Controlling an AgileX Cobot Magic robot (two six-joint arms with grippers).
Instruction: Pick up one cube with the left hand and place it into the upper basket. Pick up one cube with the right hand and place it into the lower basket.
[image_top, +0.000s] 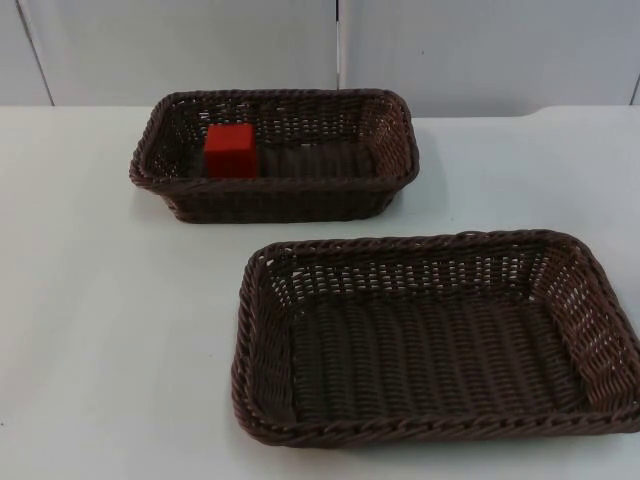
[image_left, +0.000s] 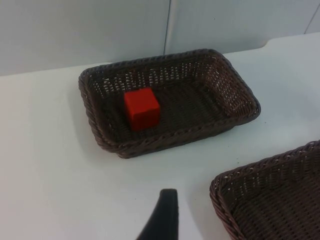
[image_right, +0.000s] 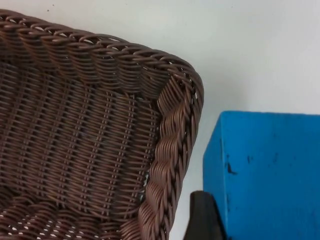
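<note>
I see two brown woven wicker baskets, both rectangular with braided rims, on the smooth white table (image_top: 90, 300). The upper basket (image_top: 392, 150) sits near the grey partition wall (image_top: 180, 45), and a matte red cube (image_top: 231, 150) with crisp edges rests on its ribbed floor, toward its left end. The lower basket (image_top: 262, 330) is wider, nearer the camera and set to the right; the two are apart. From the left wrist I look down on the red cube inside the upper basket, with one black fingertip (image_left: 162, 220) of the left gripper over bare table short of that basket; I cannot tell how far it is open. From the right wrist a scuffed blue cube (image_right: 265, 175) looms just beside the outside of a basket corner, a dark fingertip (image_right: 202, 217) of the right gripper against its face; that one clamps the cube
</note>
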